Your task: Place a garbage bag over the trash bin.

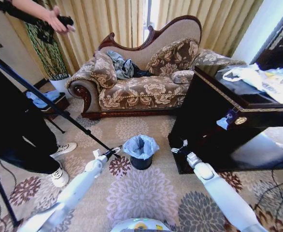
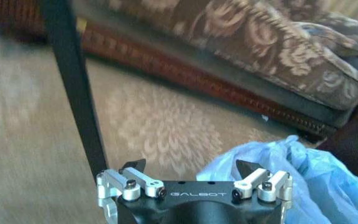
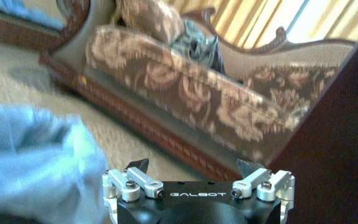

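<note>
I stand in a furnished living room: an ornate floral sofa (image 1: 141, 82) with carved wooden trim sits before long gold curtains (image 1: 107, 19), a flower-patterned carpet (image 1: 141, 193) covers the floor, and a dark lacquered cabinet (image 1: 228, 125) stands beside me.

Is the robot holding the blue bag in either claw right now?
No, both the left gripper and right gripper are open and empty beside the garbage bag.

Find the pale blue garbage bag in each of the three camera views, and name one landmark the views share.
Head view: garbage bag sits in the black trash bin on the carpet, between the two hands.
Left wrist view: it bulges beside the open left hand.
Right wrist view: it lies beside the open right hand.
Shared landmark: the floral sofa.
</note>
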You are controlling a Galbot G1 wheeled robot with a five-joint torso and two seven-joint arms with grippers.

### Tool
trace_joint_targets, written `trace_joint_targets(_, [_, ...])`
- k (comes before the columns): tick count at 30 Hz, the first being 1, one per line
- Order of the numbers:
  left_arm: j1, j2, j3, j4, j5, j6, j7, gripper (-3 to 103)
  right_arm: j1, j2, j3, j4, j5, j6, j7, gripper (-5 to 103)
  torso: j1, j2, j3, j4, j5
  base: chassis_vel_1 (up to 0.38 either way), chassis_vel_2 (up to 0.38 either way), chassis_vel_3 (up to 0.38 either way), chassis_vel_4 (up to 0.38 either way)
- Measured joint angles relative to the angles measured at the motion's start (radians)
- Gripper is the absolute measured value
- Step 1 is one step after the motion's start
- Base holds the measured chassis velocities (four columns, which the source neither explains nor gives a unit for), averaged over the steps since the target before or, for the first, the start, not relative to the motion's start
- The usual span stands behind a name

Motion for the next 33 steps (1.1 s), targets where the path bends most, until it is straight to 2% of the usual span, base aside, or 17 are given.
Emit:
trace_joint_targets(5, [0.011,0.073,-0.002,-0.116,0.075,-0.024,-0.011,93,-0.019,-0.064,-0.039,0.153,0.09,-0.051,0.006,94,0.0,0.0,0.0,-0.0002,0.0001,0.0,0.0,0.0,0.0])
trace_joint_targets(8, [0.003,0.103,0.001,-0.23,0.096,-0.018,-0.051,80,-0.004,-0.094,-0.124,0.249,0.166,-0.13,-0.016,79,0.0,0.0,0.0,-0.0004,0.0008,0.0,0.0,0.0,0.0])
trace_joint_targets(9, [0.003,0.103,-0.002,-0.261,0.096,-0.011,-0.068,74,0.017,-0.096,-0.153,0.252,0.166,-0.149,-0.04,79,0.0,0.0,0.0,-0.0005,0.0005,0.0,0.0,0.0,0.0])
trace_joint_targets(10, [0.006,0.102,-0.006,-0.291,0.096,-0.005,-0.086,74,0.045,-0.096,-0.18,0.245,0.153,-0.16,-0.065,74,0.0,0.0,0.0,-0.0006,0.0005,0.0,0.0,0.0,0.0])
trace_joint_targets(11, [0.006,0.102,-0.006,-0.291,0.096,-0.005,-0.086,74,0.045,-0.096,-0.18,0.245,0.153,-0.16,-0.065,74,0.0,0.0,0.0,-0.0006,0.0005,0.0,0.0,0.0,0.0])
trace_joint_targets(14, [-0.014,0.08,-0.001,-0.355,0.078,0.014,-0.136,57,0.109,-0.115,-0.224,0.227,0.113,-0.218,-0.112,57,0.0,0.0,0.0,0.0007,0.0008,0.0,0.0,0.0,0.0])
trace_joint_targets(15, [-0.014,0.08,-0.001,-0.355,0.078,0.014,-0.136,57,0.109,-0.115,-0.224,0.227,0.113,-0.218,-0.112,57,0.0,0.0,0.0,0.0007,0.0008,0.0,0.0,0.0,0.0])
trace_joint_targets(18, [-0.032,0.061,0.009,-0.394,0.053,0.023,-0.153,46,0.152,-0.144,-0.259,0.212,0.1,-0.283,-0.138,47,0.0,0.0,0.0,-0.0017,-0.0002,0.0,0.0,0.0,0.0])
trace_joint_targets(19, [-0.023,0.062,0.0,-0.411,0.045,0.023,-0.158,41,0.168,-0.143,-0.277,0.208,0.1,-0.299,-0.142,41,0.0,0.0,0.0,-0.0016,0.0008,0.0,0.0,0.0,0.0])
trace_joint_targets(20, [-0.023,0.062,0.0,-0.411,0.045,0.023,-0.158,41,0.168,-0.143,-0.277,0.208,0.1,-0.299,-0.142,41,0.0,0.0,0.0,-0.0016,0.0008,0.0,0.0,0.0,0.0])
trace_joint_targets(22, [0.005,0.07,-0.03,-0.459,0.012,0.023,-0.171,30,0.212,-0.129,-0.343,0.191,0.103,-0.354,-0.153,30,0.0,0.0,0.0,-0.0002,0.0012,0.0,0.0,0.0,0.0])
trace_joint_targets(25, [0.011,0.072,-0.035,-0.465,0.0,0.021,-0.173,25,0.227,-0.118,-0.378,0.178,0.109,-0.372,-0.157,25,0.0,0.0,0.0,0.0006,0.0002,0.0,0.0,0.0,0.0])
trace_joint_targets(26, [-0.003,0.065,-0.024,-0.448,-0.013,0.016,-0.173,15,0.237,-0.1,-0.411,0.161,0.116,-0.377,-0.157,14,0.0,0.0,0.0,0.0006,0.0003,0.0,0.0,0.0,0.0])
trace_joint_targets(27, [-0.003,0.065,-0.024,-0.448,-0.013,0.016,-0.173,15,0.237,-0.1,-0.411,0.161,0.116,-0.377,-0.157,14,0.0,0.0,0.0,0.0006,0.0003,0.0,0.0,0.0,0.0])
trace_joint_targets(28, [-0.016,0.056,-0.016,-0.43,-0.017,0.015,-0.172,9,0.241,-0.091,-0.422,0.155,0.119,-0.374,-0.156,14,0.0,0.0,0.0,0.0005,0.0005,0.0,0.0,0.0,0.0])
trace_joint_targets(30, [-0.065,0.022,0.001,-0.372,-0.042,0.016,-0.171,4,0.258,-0.065,-0.457,0.139,0.128,-0.363,-0.15,4,0.0,0.0,0.0,-0.0005,0.0007,0.0,0.0,0.0,0.0])
trace_joint_targets(33, [-0.099,-0.007,0.02,-0.335,-0.088,0.025,-0.178,0,0.28,-0.038,-0.476,0.112,0.126,-0.353,-0.145,1,0.0,0.0,0.0,-0.0006,0.0008,0.0,0.0,0.0,0.0])
